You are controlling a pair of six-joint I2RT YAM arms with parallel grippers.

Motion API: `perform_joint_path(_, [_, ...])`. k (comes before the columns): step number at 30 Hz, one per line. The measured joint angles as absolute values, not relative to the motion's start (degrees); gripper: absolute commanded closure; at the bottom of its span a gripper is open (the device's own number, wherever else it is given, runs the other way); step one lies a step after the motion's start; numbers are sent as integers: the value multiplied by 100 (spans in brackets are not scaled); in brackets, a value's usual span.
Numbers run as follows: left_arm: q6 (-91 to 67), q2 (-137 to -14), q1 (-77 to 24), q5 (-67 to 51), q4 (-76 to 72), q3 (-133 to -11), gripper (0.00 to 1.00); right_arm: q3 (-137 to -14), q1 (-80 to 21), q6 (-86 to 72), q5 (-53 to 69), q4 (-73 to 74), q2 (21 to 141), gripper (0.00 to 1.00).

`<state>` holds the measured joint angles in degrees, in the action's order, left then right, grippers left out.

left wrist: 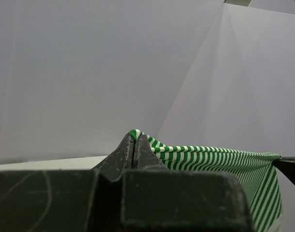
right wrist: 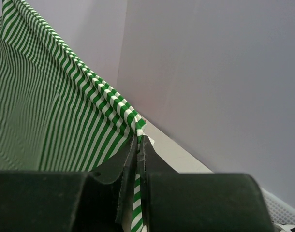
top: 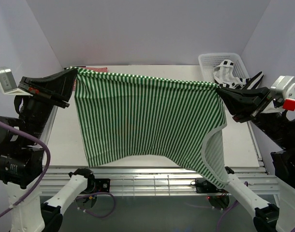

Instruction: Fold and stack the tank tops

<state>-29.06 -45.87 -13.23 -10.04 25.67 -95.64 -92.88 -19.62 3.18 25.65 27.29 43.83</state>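
Tank top (top: 147,121), green-and-white, hangs stretched between left gripper (top: 76,72) and right gripper (top: 218,88), both clenching it.

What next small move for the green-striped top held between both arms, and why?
Probably lower the left gripper and right gripper together to lay the green-and-white striped cloth tank top flat on the white table. Each pinches an upper corner, jaws shut, and the top hangs stretched, unfolded.

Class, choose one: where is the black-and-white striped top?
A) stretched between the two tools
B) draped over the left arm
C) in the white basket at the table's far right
C: the black-and-white top sits bunched in the white basket, while the left tool and right tool stretch the green-and-white top between them.
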Motion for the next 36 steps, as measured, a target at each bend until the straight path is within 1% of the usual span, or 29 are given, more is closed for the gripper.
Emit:
perform_joint_path(4, [-2915,-4829,-1323,-965,2434,-9511,100,-9207,-1957,333,2342,2652,4403,92])
perform_joint_path(8, [-2891,-5140,-1323,-521,2018,-8847,100,-8766,-1957,386,1861,2379,4827,91])
perform_joint_path(11, [-2867,-5813,-1308,117,1623,-8110,100,-8235,-1942,462,1380,2053,5723,88])
perform_joint_path(12, [-2862,-6200,-1280,336,1516,-7881,97,-8084,-1911,482,1286,1933,6139,87])
perform_joint_path(13, [-2869,-6661,-1245,530,1402,-7697,82,-7972,-1870,502,1238,1793,6628,86])
perform_joint_path(14, [-2880,-7172,-1190,663,1326,-7590,54,-7896,-1820,519,1232,1614,7234,77])
perform_joint_path(15, [-2888,-7865,-1116,735,1288,-7564,31,-7902,-1785,526,1234,1498,7935,65])
perform_joint_path(16, [-2928,-8611,-1039,794,1295,-7666,3,-8060,-1752,532,1212,1463,8650,53])
perform_joint_path(17, [-2971,-9345,-965,827,1321,-7843,2,-8377,-1728,548,1177,1533,9397,43])
perform_joint_path(19, [-3092,-10866,-832,910,1608,-8423,2,-9564,-1712,620,1026,1997,11111,33])
perform_joint_path(20, [-3092,-11500,-792,926,1865,-8796,2,-10350,-1704,644,934,2355,11904,30])
perform_joint_path(21, [-3100,-11987,-753,930,2021,-9076,2,-11229,-1699,674,840,2768,12652,21])
perform_joint_path(22, [-3092,-12258,-720,926,2143,-9244,2,-11810,-1699,685,786,2930,13120,16])
perform_joint_path(23, [-3083,-12344,-703,926,2248,-9303,2,-12127,-1702,694,760,3059,13391,10])
perform_joint_path(25, [-3041,-12162,-698,910,2327,-9319,2,-11987,-1728,731,744,3273,13264,10])
perform_joint_path(26, [-3017,-11957,-707,893,2298,-9319,2,-11618,-1754,725,746,3144,12958,10])
perform_joint_path(28, [-2982,-11415,-729,825,2117,-9255,2,-10481,-1852,683,760,2875,11920,10])
perform_joint_path(30, [-2982,-10639,-735,690,1802,-8954,2,-9633,-1962,572,757,2696,10827,10])
perform_joint_path(34, [-3103,-9043,-779,412,1387,-7900,2,-8086,-2132,143,764,1916,8851,10])
perform_joint_path(36, [-3221,-8451,-810,340,1376,-7303,2,-7260,-2119,-132,816,1712,8075,10])
